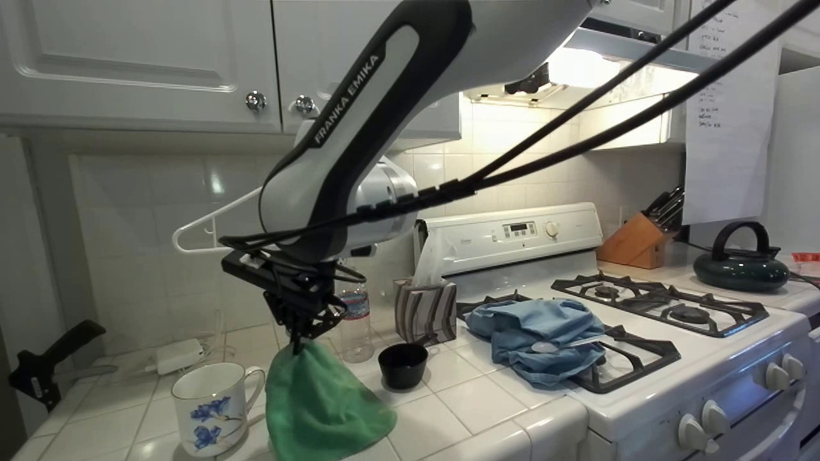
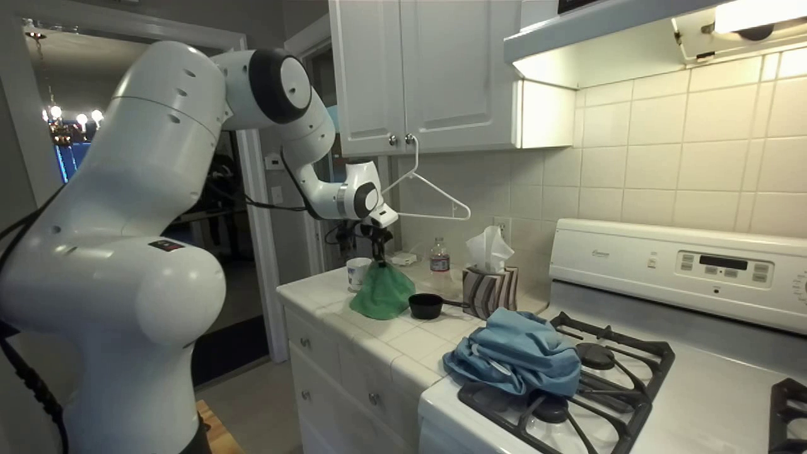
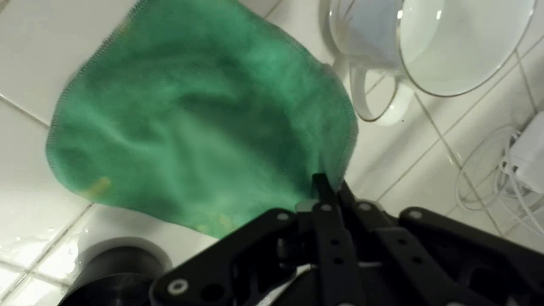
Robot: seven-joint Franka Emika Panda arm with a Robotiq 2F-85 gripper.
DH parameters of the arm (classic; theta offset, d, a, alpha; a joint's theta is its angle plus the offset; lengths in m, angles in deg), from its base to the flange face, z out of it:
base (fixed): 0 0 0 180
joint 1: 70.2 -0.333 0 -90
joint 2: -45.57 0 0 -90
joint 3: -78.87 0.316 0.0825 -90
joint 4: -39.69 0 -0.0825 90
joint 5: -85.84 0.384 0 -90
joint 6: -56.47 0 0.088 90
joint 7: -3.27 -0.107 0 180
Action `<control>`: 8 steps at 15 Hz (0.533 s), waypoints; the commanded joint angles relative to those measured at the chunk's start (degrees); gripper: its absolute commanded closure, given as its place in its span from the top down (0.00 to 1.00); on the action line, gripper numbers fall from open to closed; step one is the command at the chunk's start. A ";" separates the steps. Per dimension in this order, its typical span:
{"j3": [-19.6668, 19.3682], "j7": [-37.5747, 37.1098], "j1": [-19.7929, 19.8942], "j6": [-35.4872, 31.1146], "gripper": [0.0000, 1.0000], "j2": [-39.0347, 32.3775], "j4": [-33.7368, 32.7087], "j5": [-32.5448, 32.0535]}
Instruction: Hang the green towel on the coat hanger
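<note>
The green towel [image 1: 323, 403] hangs as a cone from my gripper [image 1: 298, 346]. In an exterior view the towel [image 2: 383, 293] spreads out low over the white tiled counter, its lower edge seemingly on the tiles. In the wrist view the fingers [image 3: 333, 187] are shut on one edge of the towel [image 3: 204, 127]. A white coat hanger [image 2: 435, 217] hangs by its hook from a cabinet knob [image 2: 410, 139], above and behind my gripper. The hanger [image 1: 218, 212] is partly hidden behind the arm in both exterior views.
A flowered mug [image 1: 211, 410] stands close beside the towel. A small black pan [image 2: 426, 306] is on its other side. A bottle [image 2: 439, 258] and a tissue box [image 2: 490, 290] stand behind. A blue cloth [image 1: 544, 339] lies on the stove.
</note>
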 commanded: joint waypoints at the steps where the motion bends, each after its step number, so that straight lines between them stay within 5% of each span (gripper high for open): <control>1: -4.44 -7.93 -4.45 -4.21 0.01 6.94 7.31 -6.62; 8: -6.81 -16.51 -5.61 -3.03 0.01 14.18 10.43 -19.86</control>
